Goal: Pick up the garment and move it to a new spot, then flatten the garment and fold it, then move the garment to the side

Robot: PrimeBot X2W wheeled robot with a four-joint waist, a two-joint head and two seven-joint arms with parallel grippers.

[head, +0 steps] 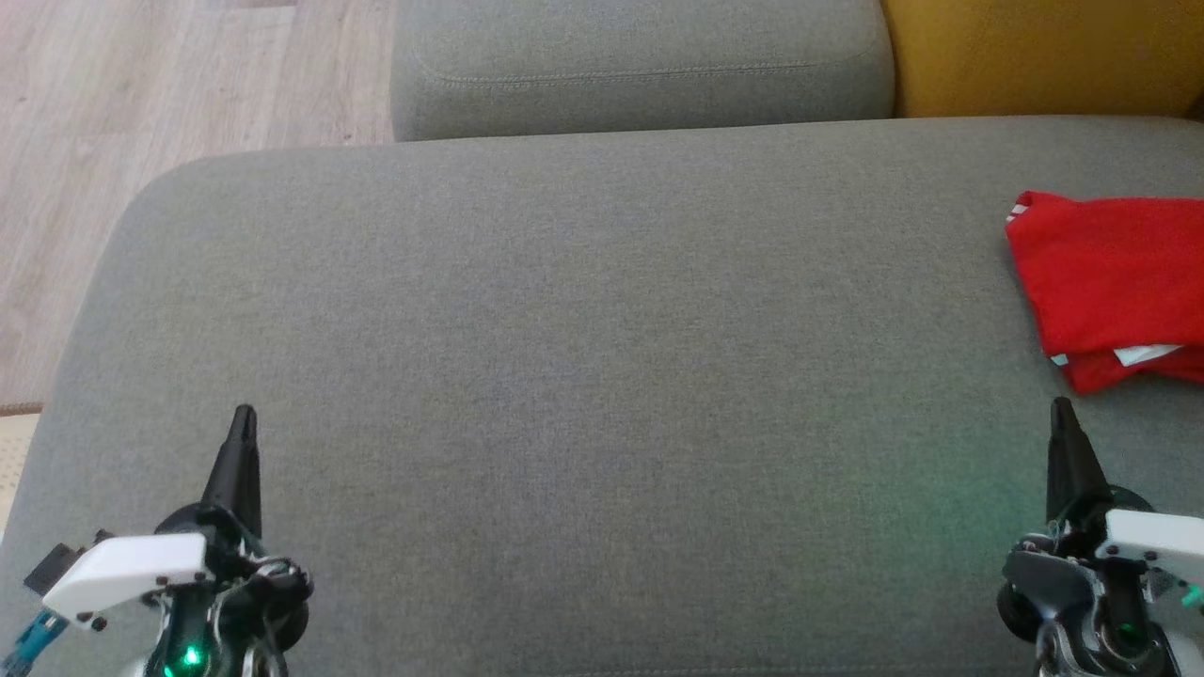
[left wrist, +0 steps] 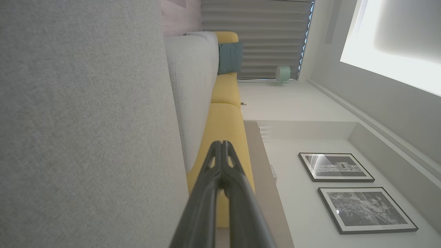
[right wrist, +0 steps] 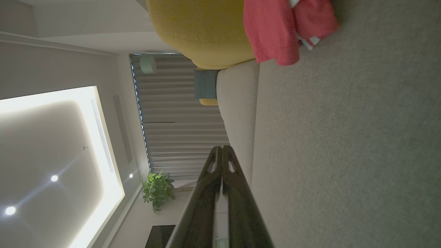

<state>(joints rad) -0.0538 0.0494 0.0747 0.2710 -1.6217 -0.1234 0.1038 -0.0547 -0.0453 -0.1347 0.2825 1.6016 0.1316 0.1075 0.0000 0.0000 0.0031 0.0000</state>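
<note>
**Left claw and right claw clenched, empty**

Both my claws are pinched tight on nothing, fingers pointing across the grey fabric seat cushion. Just beyond my right claw, not touching it, the folded red cloth garment with white trim lies at the cushion's right end.

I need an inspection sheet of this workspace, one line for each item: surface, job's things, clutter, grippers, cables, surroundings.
Surface: grey sofa cushion, mostly bare.
Job's things: red garment, folded over, on the cushion at the robot's far right, partly out of the head view.
Clutter: nothing seen.
Grippers: left gripper and right gripper both shut, empty, apart from the garment.
Cables: short wires at the left wrist; none on the cushion.
Surroundings: wooden floor, yellow cushion, curtain, plant, framed pictures.
</note>
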